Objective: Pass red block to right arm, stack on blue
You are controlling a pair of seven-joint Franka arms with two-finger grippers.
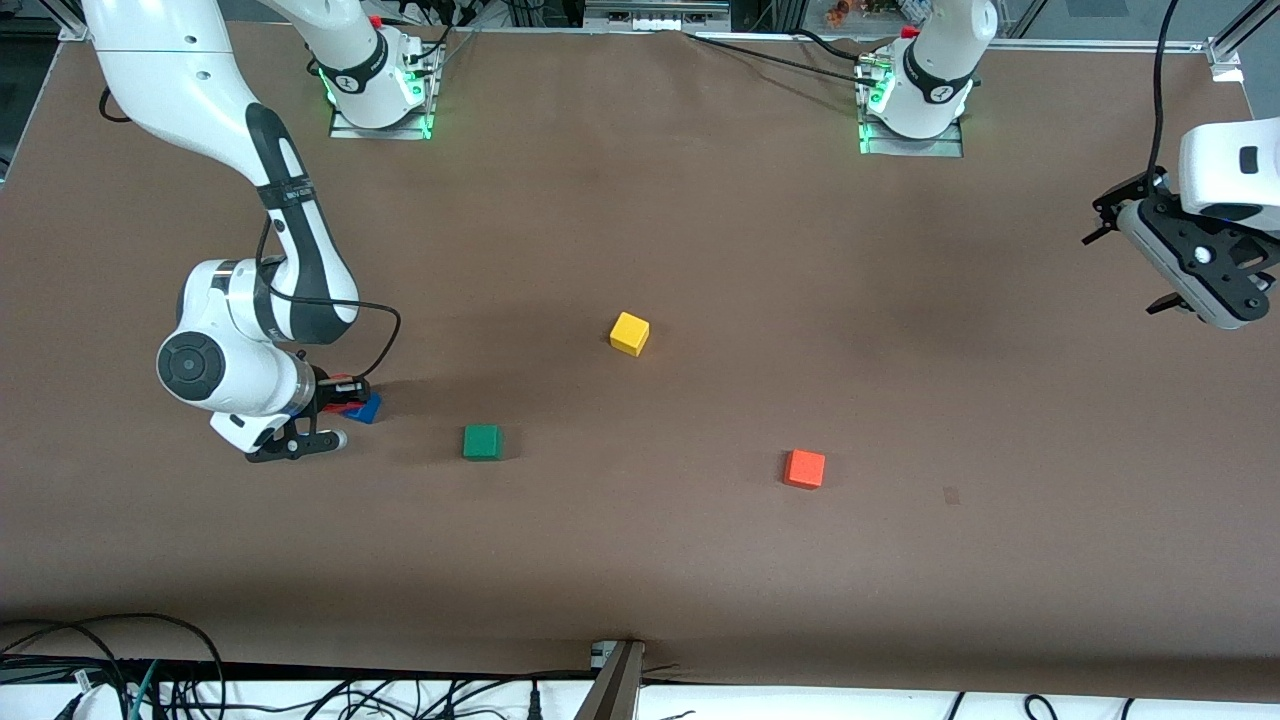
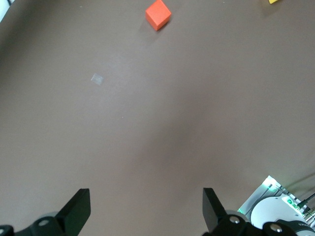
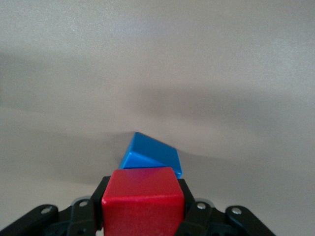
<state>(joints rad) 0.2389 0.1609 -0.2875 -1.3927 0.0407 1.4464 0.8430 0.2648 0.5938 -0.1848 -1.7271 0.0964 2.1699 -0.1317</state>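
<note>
My right gripper (image 1: 338, 396) is low at the right arm's end of the table, shut on the red block (image 1: 344, 384). In the right wrist view the red block (image 3: 142, 199) sits between the black fingers (image 3: 101, 196) of the right gripper (image 3: 142, 211), just above the blue block (image 3: 150, 155). The blue block (image 1: 368, 408) rests on the table, partly hidden under the gripper. I cannot tell whether the two blocks touch. My left gripper (image 1: 1125, 272) hangs open and empty over the left arm's end of the table; in its wrist view (image 2: 146, 199) only bare table lies between its fingers.
A green cube (image 1: 482, 441) lies close beside the blue block, toward the table's middle. A yellow cube (image 1: 629, 333) is near the middle. An orange cube (image 1: 804, 468) lies nearer the front camera and also shows in the left wrist view (image 2: 158, 14).
</note>
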